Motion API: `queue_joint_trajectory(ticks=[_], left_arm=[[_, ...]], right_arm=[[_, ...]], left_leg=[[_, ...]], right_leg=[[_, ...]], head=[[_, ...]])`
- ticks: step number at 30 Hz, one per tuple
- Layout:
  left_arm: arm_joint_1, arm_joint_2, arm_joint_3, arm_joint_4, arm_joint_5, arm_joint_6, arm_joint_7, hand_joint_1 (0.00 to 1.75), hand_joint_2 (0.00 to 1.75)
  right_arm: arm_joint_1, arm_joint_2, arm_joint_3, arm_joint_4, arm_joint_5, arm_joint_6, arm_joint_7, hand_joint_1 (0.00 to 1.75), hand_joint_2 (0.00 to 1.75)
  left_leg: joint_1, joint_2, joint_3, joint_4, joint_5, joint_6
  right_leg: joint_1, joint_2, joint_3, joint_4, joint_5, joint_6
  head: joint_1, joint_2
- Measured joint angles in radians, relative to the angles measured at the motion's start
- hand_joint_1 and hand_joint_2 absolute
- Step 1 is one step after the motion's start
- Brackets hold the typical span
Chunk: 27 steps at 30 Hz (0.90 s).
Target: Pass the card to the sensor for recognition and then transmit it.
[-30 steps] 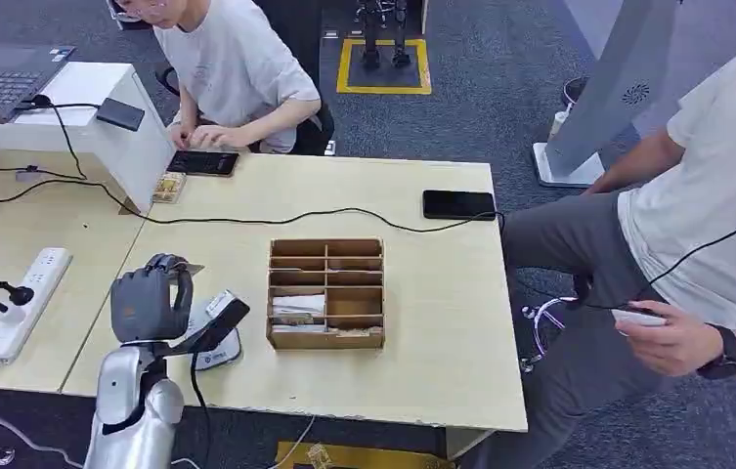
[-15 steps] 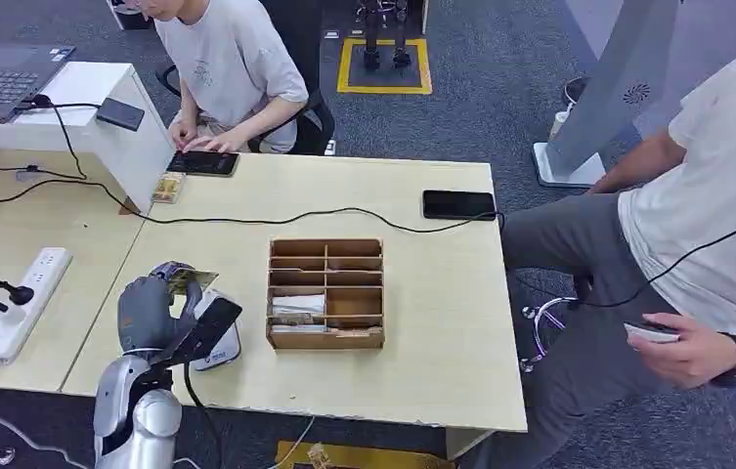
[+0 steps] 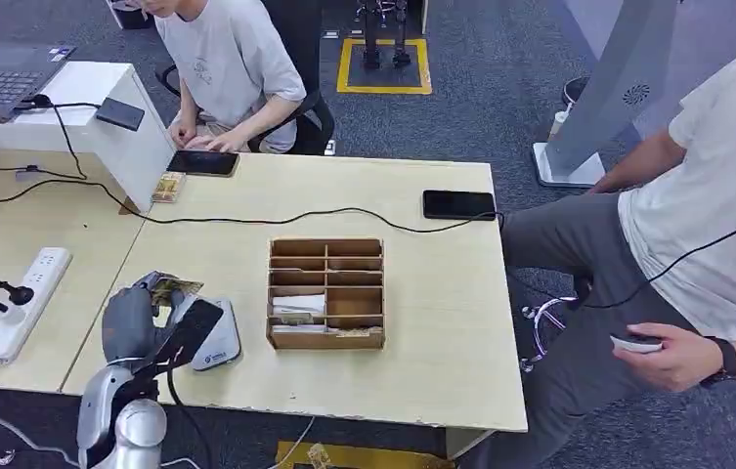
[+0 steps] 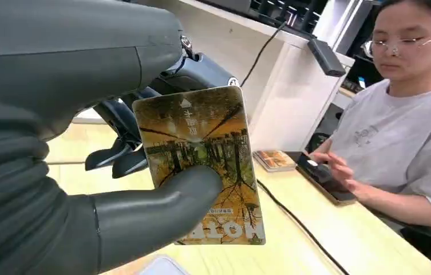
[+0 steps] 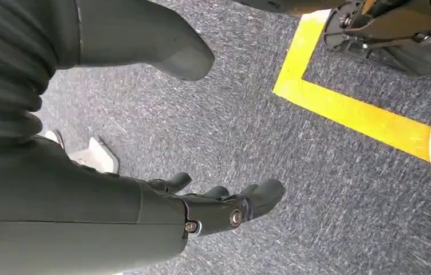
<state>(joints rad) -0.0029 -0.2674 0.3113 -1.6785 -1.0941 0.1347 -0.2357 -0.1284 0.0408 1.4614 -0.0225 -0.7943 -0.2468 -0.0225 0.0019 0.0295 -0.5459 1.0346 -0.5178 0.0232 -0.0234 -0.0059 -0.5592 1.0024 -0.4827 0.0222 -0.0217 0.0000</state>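
Head view: my left hand [image 3: 132, 320] is low over the near corner of the surface [image 3: 442, 322], fingers closed round the card [image 3: 170, 287], which sticks up just past my knuckles. The sensor [image 3: 209, 342], a pale pad, lies right beside my hand on the side toward the wooden tray [image 3: 325, 293]. Card and sensor look close, but from up here I can't tell whether they touch. A person sits at the far side of the surface, another sits off to my right holding a small device.

Left wrist view: here's the detail the head view lacks. My thumb presses across the card's [image 4: 201, 154] lower face, dark fingers [image 4: 122, 137] backing it from behind, so it's pinched flat with most of its printed length jutting free. It reads as thin, stiff and glossy: light, likely slippery, so I'd judge a firm hold near one short end is right, leaving the free end clear to present to the reader. The sensor itself isn't something I can place from here.

Right wrist view: my right hand [image 5: 201, 200] hangs over grey carpet beside a yellow floor line, fingers loosely apart, holding nothing.
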Motion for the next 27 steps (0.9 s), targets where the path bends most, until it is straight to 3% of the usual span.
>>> queue_joint_trajectory(ticks=[27], left_arm=[[0.0, -0.004, 0.015, 0.084, -0.072, -0.019, 0.035, 1.75, 1.75]], right_arm=[[-0.009, 0.002, 0.06, 0.005, -0.024, 0.0, 0.002, 0.0, 1.75]], left_leg=[[0.0, 0.0, 0.0, 0.0, 0.0, 0.0]], right_leg=[[0.0, 0.0, -0.001, 0.0, 0.0, 0.0]], head=[[0.0, 0.0]])
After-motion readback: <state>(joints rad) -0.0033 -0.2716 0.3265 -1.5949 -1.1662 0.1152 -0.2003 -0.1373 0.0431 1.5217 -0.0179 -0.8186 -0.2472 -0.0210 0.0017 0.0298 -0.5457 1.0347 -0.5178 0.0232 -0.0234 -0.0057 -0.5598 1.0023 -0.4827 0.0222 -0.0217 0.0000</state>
